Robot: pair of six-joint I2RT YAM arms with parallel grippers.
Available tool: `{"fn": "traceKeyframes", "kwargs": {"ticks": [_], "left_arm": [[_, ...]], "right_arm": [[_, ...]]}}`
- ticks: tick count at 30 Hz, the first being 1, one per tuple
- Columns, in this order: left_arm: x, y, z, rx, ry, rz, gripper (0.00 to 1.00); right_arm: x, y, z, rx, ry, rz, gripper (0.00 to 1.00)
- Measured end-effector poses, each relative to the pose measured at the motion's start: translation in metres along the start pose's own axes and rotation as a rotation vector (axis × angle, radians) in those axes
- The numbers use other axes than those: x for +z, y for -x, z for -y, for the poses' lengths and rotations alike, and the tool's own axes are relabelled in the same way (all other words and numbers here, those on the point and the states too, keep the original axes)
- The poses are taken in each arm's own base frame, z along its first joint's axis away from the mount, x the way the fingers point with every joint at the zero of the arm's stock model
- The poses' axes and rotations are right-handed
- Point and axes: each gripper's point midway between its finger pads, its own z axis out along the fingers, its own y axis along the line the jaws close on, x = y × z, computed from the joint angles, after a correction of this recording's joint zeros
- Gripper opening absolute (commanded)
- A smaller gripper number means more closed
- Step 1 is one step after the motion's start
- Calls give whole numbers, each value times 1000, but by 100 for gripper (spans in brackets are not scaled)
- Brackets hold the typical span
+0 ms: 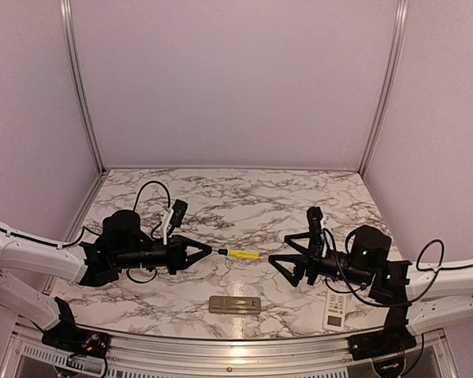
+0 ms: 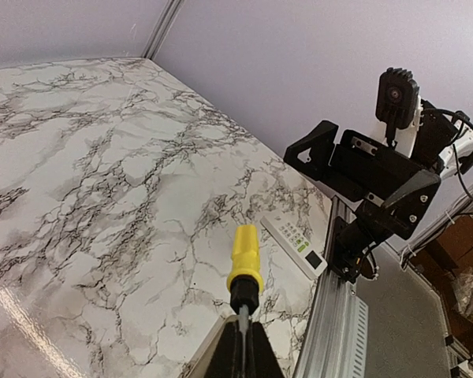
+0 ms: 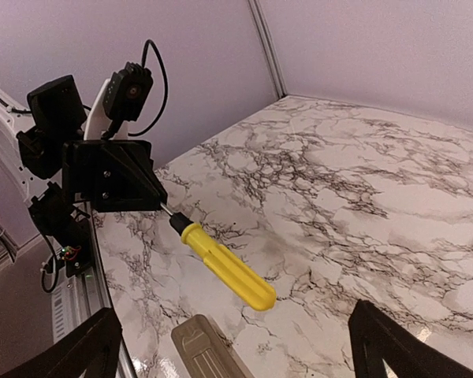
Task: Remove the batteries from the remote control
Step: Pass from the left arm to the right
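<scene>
Left hand [image 1: 210,252] pinches the screwdriver [image 1: 243,254]; tan remote [image 1: 235,305] lies nearer the bases.

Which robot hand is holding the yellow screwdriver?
The left gripper: it pinches the yellow-handled screwdriver by its metal shaft. The right gripper is wide open, apart from the handle.

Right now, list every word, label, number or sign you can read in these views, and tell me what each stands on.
No text can be read in any view.
On the white remote: buttons and green marks, too small to read.
On the tan remote: a moulded mark, too blurred to read.
On the yellow-handled screwdriver: no print visible.
</scene>
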Motion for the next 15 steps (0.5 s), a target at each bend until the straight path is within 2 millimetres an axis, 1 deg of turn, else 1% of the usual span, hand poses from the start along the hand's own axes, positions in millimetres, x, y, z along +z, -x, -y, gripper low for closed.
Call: {"fn": "traceKeyframes", "kwargs": {"ticks": [7,11,15], "left_arm": [[-1,5,3,24,-17,30,0],[-2,9,9,39,-45,45,0],[-3,14,15,51,-80,59,0]], "right_arm": [[-3,6,-8,45,46,21,99],[-5,12,-14,65,82,38,99],[-5,10,-22,82,129,22,99]]}}
